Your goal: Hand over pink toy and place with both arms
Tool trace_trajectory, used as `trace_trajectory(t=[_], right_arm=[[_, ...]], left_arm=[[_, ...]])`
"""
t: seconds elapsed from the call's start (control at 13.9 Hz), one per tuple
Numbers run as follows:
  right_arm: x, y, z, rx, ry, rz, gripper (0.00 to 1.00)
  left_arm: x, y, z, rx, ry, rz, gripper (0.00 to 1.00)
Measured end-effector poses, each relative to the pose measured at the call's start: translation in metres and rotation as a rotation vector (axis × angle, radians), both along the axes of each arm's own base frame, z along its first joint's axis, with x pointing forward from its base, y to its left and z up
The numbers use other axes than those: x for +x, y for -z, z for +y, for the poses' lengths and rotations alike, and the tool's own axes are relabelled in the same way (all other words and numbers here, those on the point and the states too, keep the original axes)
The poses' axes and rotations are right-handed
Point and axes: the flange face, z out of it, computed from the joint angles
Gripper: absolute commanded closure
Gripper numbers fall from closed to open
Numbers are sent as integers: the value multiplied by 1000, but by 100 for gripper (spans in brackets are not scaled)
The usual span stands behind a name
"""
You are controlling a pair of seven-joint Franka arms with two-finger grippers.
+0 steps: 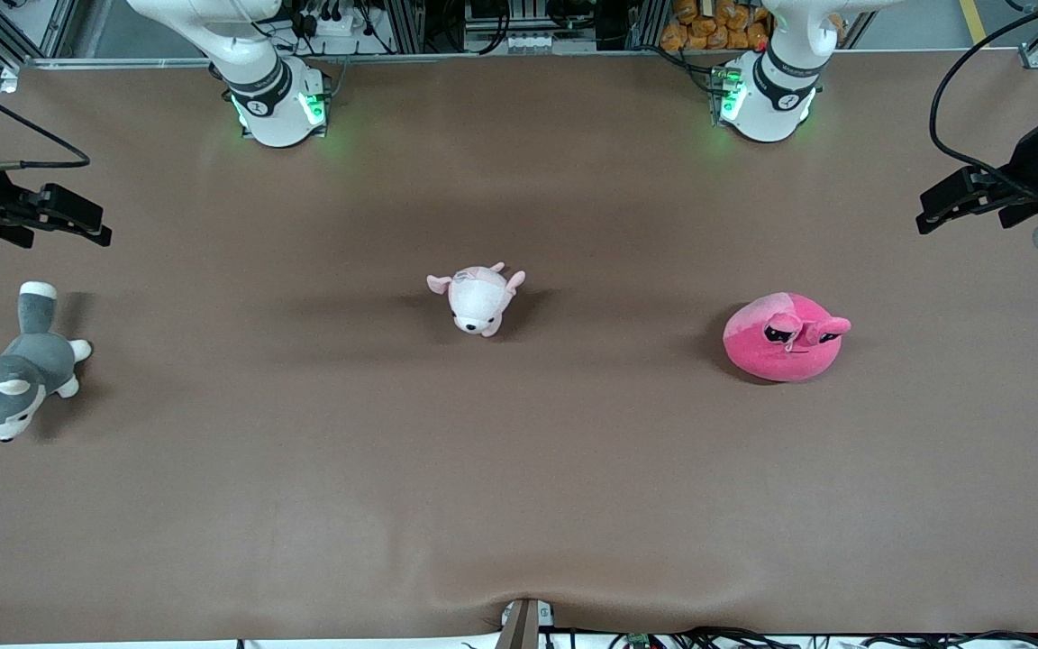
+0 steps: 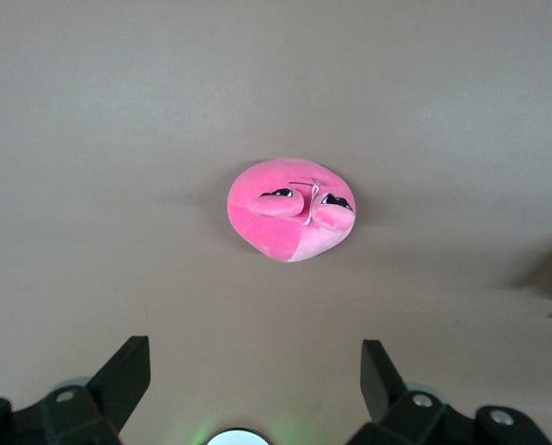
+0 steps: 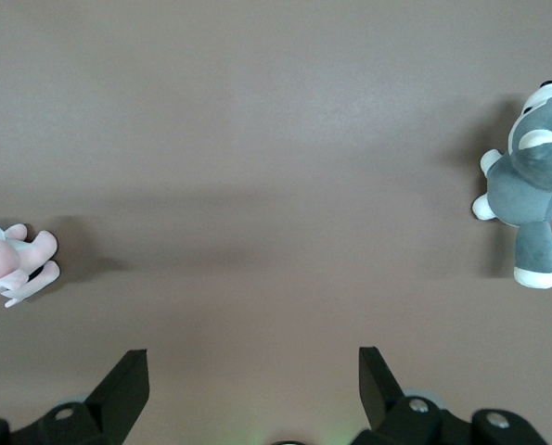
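The pink toy [image 1: 786, 336] sits on the brown table [image 1: 519, 505] toward the left arm's end, at about 3 o'clock from the pale puppy plush [image 1: 478, 299] at the table's middle (both lie about equally near the front camera). The grey husky plush [image 1: 16, 379] lies at 9 o'clock, at the right arm's end. The left gripper [image 1: 933, 212] hangs with fingers spread, empty, over the table at the pink toy's end. The right gripper [image 1: 91, 225] hangs likewise spread and empty, above the husky's end.
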Motion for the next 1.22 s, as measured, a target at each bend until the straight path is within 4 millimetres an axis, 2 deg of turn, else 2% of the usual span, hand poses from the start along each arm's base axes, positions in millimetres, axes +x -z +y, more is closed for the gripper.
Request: trace_trajectory(t=[0.29, 1.22], right_arm=[[0, 0, 0, 0, 0, 0, 0], [0, 1, 0, 0, 0, 2, 0]], left_arm=[[5, 12, 0, -1, 0, 29, 0], [13, 28, 1, 0, -53, 61, 0]])
